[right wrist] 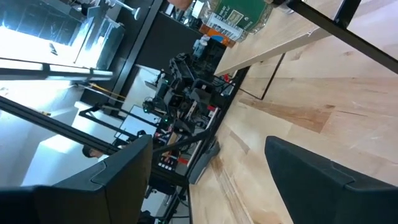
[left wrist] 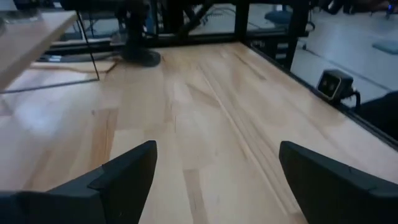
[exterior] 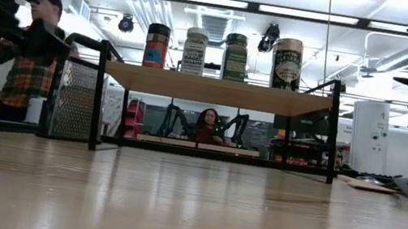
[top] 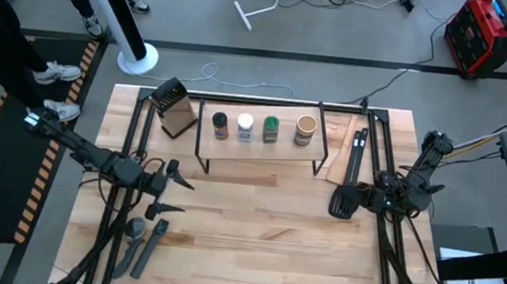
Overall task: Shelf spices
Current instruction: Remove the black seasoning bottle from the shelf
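Light-wood shelf [top: 262, 148] on black legs, far-centre of the table [top: 253, 245], carries all four jars in one row. Judging by that, the task looks essentially done; no jars left on the tabletop to pick up.

Left to right in the high view:
- left gripper [top: 171, 188] hangs over the near-left of the table, well clear of the shelf, fingers spread wide, nothing between them
- box grater [top: 174, 108] just left of the shelf, on the table
- black-topped jar [top: 221, 125], orange label in the low view
- white-topped jar [top: 245, 127]
- green jar [top: 271, 129]
- tan-topped jar [top: 305, 129], widest of the four
- right gripper [top: 388, 200] over the right edge of the table, near a black spatula [top: 345, 199], fingers also apart and empty

All four jars upright, evenly spaced, not touching, sitting about midway between the front and back edges of the board. Only thing plausibly left: arms parking.
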Action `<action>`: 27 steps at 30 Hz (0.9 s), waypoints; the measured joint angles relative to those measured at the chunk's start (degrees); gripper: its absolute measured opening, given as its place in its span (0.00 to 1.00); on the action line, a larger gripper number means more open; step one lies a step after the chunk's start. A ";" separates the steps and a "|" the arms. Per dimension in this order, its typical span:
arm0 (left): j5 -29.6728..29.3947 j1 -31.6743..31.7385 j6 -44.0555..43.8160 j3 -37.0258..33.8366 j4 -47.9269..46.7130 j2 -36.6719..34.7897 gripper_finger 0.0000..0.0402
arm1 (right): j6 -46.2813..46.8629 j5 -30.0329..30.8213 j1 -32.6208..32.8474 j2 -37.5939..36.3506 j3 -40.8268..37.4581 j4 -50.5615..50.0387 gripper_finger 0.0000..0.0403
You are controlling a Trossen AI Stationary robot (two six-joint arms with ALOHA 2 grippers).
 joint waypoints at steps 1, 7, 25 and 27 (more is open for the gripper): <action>-0.04 0.00 -0.69 0.00 0.06 0.00 0.82 | -0.03 -0.01 0.00 -0.01 0.00 0.00 0.73; -1.78 0.04 -8.24 0.00 0.61 0.00 0.82 | -4.02 -0.55 0.00 0.00 0.00 -0.01 0.75; -0.04 0.00 -19.68 13.91 -15.69 7.69 0.82 | -16.29 -4.81 0.00 0.01 0.00 1.11 0.67; -0.04 0.00 -20.45 17.44 -17.93 9.86 0.82 | -18.89 -6.21 0.00 0.01 0.00 2.92 0.66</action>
